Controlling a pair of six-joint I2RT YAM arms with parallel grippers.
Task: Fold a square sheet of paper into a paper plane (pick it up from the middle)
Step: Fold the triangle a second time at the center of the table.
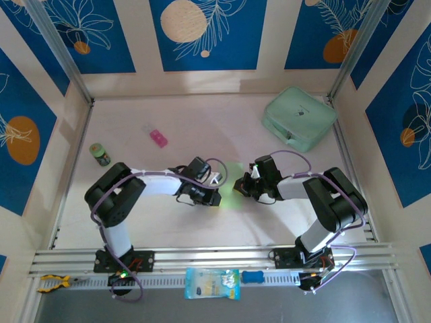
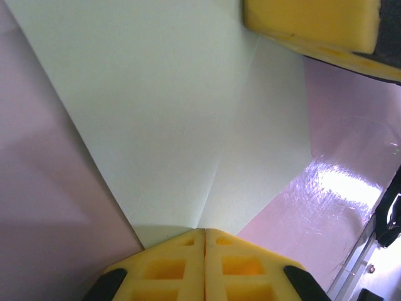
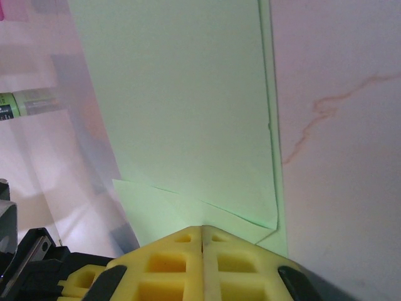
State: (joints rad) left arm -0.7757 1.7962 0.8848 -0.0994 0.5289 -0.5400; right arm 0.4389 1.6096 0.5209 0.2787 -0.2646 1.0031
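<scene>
The pale-green square sheet of paper (image 1: 232,176) lies on the pinkish table at its middle, between the two grippers. In the left wrist view the paper (image 2: 175,113) shows a centre crease that runs down to my left gripper (image 2: 205,231). Its yellow fingers are shut, tips at the paper's near end. One yellow finger (image 2: 313,22) of the right gripper reaches in at top right. In the right wrist view the paper (image 3: 188,113) has folded flaps, and my right gripper (image 3: 202,227) is shut with its tips over them. From above, left gripper (image 1: 221,191) and right gripper (image 1: 241,186) nearly meet.
A thick mint-green zip case (image 1: 300,118) sits at the back right. A pink item (image 1: 158,138) and a small green bottle (image 1: 100,154) stand at the left; the bottle (image 3: 25,103) also shows from the right wrist. A plastic packet (image 1: 212,282) lies on the front rail.
</scene>
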